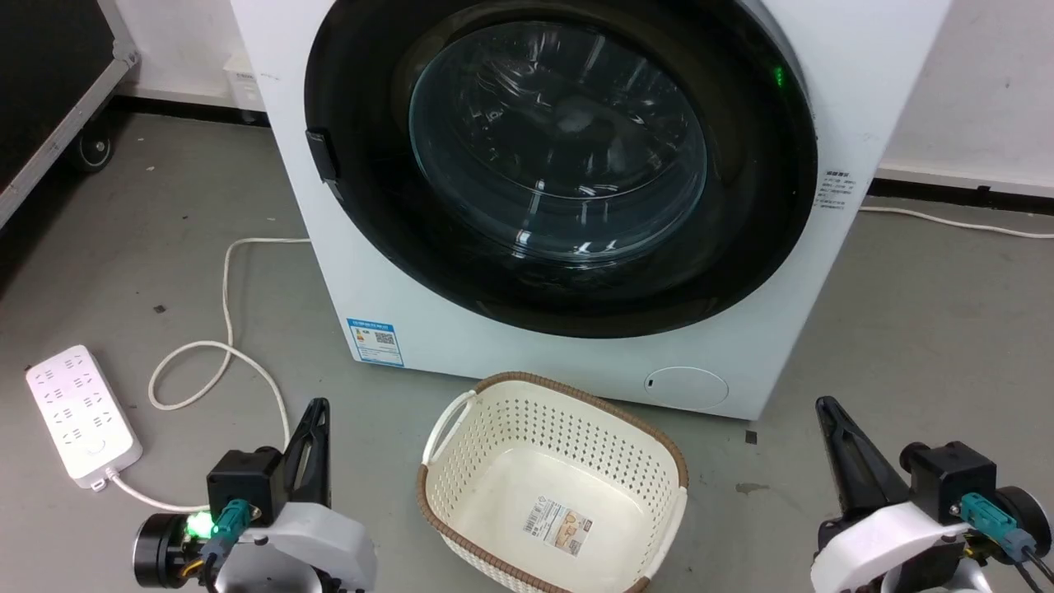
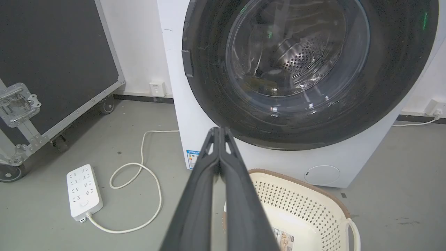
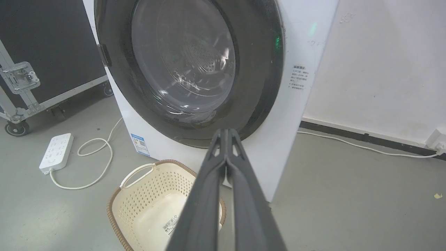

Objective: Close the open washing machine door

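The white washing machine (image 1: 510, 346) stands in front of me with a blue sticker (image 1: 375, 341) and a small round flap (image 1: 685, 387) low on its front. Its door (image 1: 362, 206), a wide glossy black rim around bulging clear glass, lies flat against the machine's front; the steel drum (image 2: 303, 59) shows through the glass. A dark latch tab (image 1: 322, 155) sits on the rim's left side. My left gripper (image 1: 317, 409) and right gripper (image 1: 826, 405) hang low near the floor, both shut and empty, well short of the door. My left fingertips (image 2: 220, 129) and right fingertips (image 3: 226, 131) are pressed together.
A cream perforated basket (image 1: 461, 469) with a brown rim sits on the floor between my grippers, right before the washer. A white power strip (image 1: 81, 412) and its looped cable (image 1: 222, 354) lie at the left. A black wheeled case (image 2: 52, 52) stands far left.
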Tool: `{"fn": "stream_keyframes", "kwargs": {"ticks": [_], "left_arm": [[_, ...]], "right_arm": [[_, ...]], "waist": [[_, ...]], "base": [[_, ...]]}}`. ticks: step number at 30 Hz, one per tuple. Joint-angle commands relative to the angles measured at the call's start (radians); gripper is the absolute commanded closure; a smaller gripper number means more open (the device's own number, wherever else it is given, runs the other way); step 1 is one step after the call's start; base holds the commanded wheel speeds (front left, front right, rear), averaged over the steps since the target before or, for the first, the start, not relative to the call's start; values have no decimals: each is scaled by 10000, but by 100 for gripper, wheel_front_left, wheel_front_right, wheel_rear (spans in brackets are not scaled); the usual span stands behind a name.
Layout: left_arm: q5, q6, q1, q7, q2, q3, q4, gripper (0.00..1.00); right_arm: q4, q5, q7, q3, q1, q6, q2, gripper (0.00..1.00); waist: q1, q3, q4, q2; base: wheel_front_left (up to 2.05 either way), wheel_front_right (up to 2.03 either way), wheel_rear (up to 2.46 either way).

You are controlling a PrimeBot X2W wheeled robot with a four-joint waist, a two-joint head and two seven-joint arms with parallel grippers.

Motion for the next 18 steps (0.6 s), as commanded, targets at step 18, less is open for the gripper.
{"fn": "stream_keyframes", "kwargs": {"ticks": [18], "left_arm": [[600, -1, 331, 300, -226, 225, -485, 100]], "right_arm": [[-458, -257, 378, 192, 256, -5, -9, 100]], "waist": [[0, 55, 114, 0]], "base": [[0, 0, 0]]}}
